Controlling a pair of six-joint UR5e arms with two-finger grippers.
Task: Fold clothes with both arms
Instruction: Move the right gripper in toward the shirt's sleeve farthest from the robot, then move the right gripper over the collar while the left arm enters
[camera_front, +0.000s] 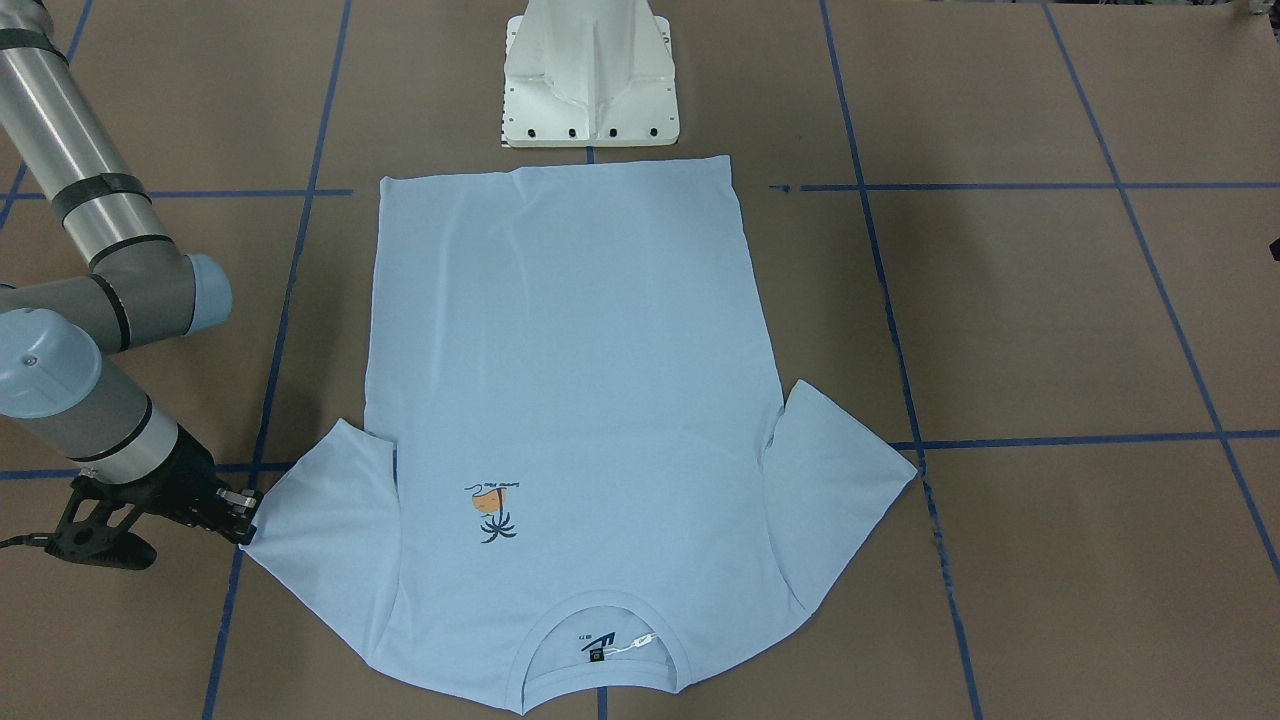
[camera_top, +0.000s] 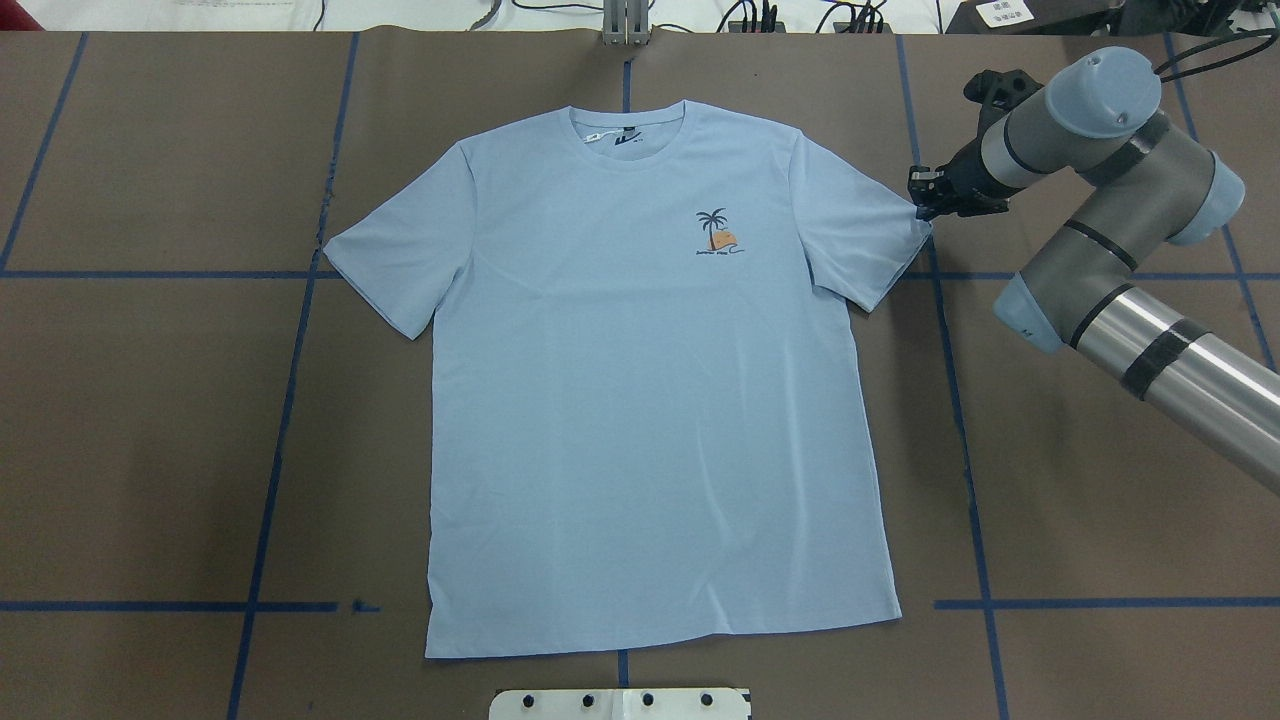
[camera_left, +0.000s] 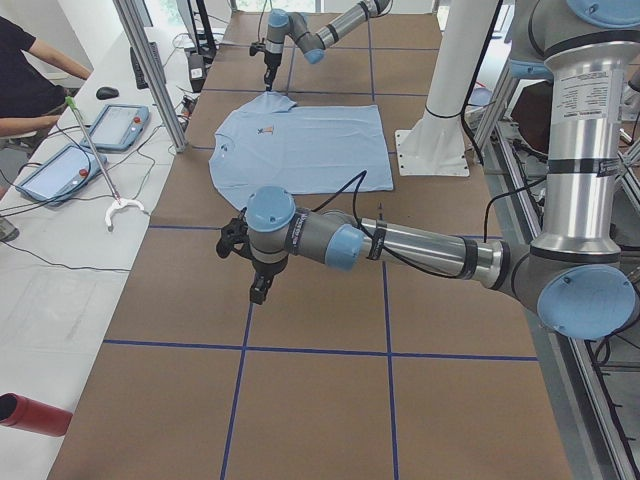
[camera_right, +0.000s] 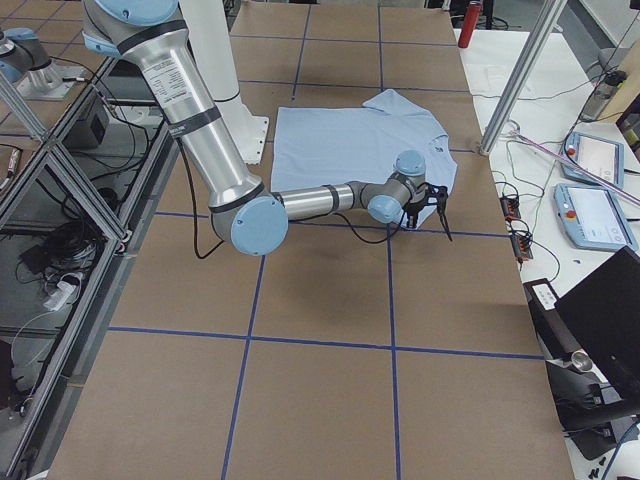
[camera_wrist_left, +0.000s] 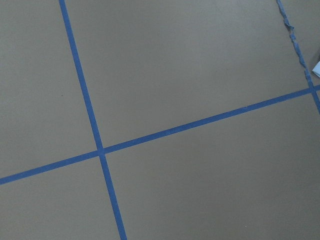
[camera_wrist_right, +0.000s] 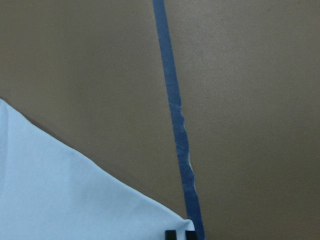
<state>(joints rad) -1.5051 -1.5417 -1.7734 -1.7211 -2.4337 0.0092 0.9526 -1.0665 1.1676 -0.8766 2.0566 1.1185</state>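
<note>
You are at the opening step; your right hand (camera_top: 920, 200) sits at the three-o'clock sleeve tip of the flat light blue short-sleeved T-shirt (camera_top: 640, 380), its grip closing; next, pinch it and bring over the left hand (camera_left: 258, 292), its grip unclear.

Overhead, front views share T-shirt (camera_top: 640, 400); wrist-cams seemingly close.

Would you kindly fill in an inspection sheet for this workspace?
surface: brown table with a blue tape grid.
job's things: T-shirt flat, print up, unfolded.
clutter: nothing seen.
grippers: right gripper at a sleeve tip, jaws closing; left gripper over bare table, apart from the shirt, state unclear.
cables: black cable looping off the left arm.
surroundings: white pedestal; a person at a side bench with pendants.
</note>
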